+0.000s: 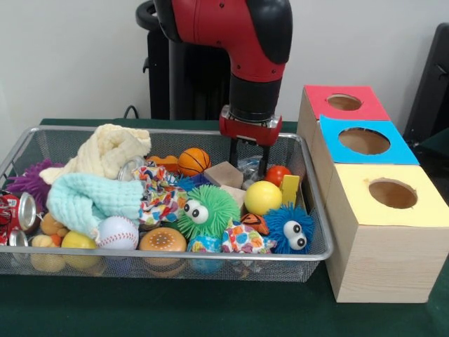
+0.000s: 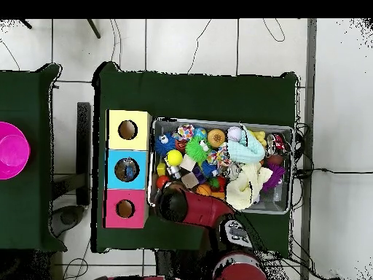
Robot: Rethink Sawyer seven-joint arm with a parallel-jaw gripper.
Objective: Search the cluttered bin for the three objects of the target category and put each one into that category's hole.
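Observation:
The cluttered bin [image 1: 210,257] is a silver wire mesh basket full of toys; it also shows in the overhead view [image 2: 218,121]. My gripper [image 1: 248,167] is open and hangs down into the bin's back right part, its fingertips [image 1: 264,168] beside a wooden block [image 1: 224,174], a red ball [image 1: 278,174] and a yellow ball [image 1: 262,197]. Something clear and crinkled lies between the fingers. The red-topped box's hole [image 1: 344,102] is right of the bin, farthest back; it also shows in the overhead view [image 2: 124,208]. In the overhead view the arm [image 2: 191,207] hides the gripper.
A blue-topped box [image 1: 364,140] and a yellow-topped box [image 1: 393,193] stand in a row in front of the red one. The bin holds a basketball [image 1: 193,161], a green fuzzy toy [image 1: 207,210], a blue fuzzy toy [image 1: 290,228], a baseball [image 1: 117,233], and cream [image 1: 105,151] and mint [image 1: 91,200] cloths.

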